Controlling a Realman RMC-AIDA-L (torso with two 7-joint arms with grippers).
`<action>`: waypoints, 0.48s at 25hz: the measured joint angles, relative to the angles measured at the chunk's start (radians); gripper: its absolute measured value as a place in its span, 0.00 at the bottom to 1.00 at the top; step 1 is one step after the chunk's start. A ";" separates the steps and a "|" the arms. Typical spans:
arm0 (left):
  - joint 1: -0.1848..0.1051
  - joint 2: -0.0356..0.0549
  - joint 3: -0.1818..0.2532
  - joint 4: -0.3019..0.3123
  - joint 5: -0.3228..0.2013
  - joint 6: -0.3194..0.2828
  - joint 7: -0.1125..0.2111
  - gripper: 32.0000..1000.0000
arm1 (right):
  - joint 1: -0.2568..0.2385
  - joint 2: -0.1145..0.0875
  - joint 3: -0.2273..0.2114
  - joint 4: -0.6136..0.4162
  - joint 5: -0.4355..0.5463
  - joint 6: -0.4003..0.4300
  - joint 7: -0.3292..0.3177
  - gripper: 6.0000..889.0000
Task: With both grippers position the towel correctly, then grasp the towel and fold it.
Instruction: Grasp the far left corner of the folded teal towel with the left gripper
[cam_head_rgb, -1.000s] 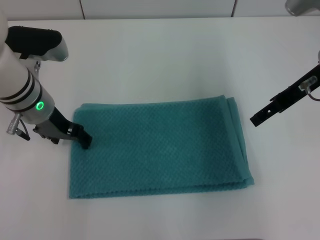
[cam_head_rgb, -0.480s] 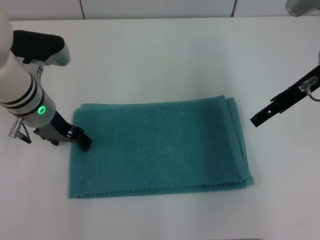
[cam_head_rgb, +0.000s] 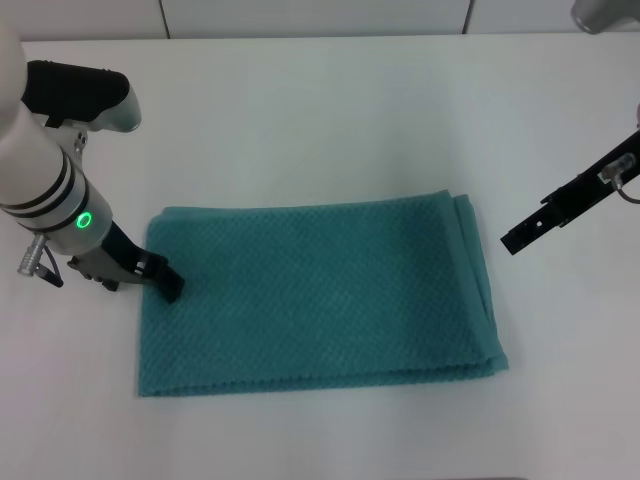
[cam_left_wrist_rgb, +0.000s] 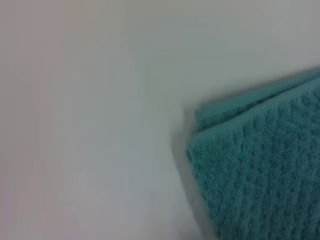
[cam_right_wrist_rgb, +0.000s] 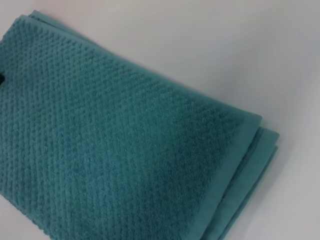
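Note:
The teal waffle-textured towel (cam_head_rgb: 320, 295) lies flat on the white table as a layered rectangle, with its stacked edges showing along the right side. My left gripper (cam_head_rgb: 170, 286) rests its black tip on the towel's left edge, near the far left corner. My right gripper (cam_head_rgb: 513, 238) hangs over bare table just right of the towel's far right corner, apart from the cloth. A layered corner of the towel (cam_left_wrist_rgb: 260, 175) shows in the left wrist view. The right wrist view looks down on a broad stretch of the towel (cam_right_wrist_rgb: 110, 140) and its stacked edges.
The white table (cam_head_rgb: 330, 120) stretches bare behind and to both sides of the towel. A white wall panel runs along the far edge. The towel's near edge lies close to the table's front.
The left arm's upper part shifted slightly a second ago, then held still. Its tip stays at the towel's left edge. The right arm and towel have not moved.

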 joint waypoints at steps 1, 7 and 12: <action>0.000 0.0000 0.000 0.000 0.000 0.000 0.000 0.79 | 0.000 0.000 0.000 0.000 0.000 0.000 0.000 0.96; 0.000 0.0000 -0.002 0.000 -0.005 0.001 0.000 0.77 | 0.000 0.000 0.000 0.000 -0.002 0.000 0.000 0.96; 0.000 0.0010 -0.001 0.000 -0.006 0.006 0.000 0.75 | 0.000 0.000 0.000 0.000 -0.002 0.000 0.000 0.96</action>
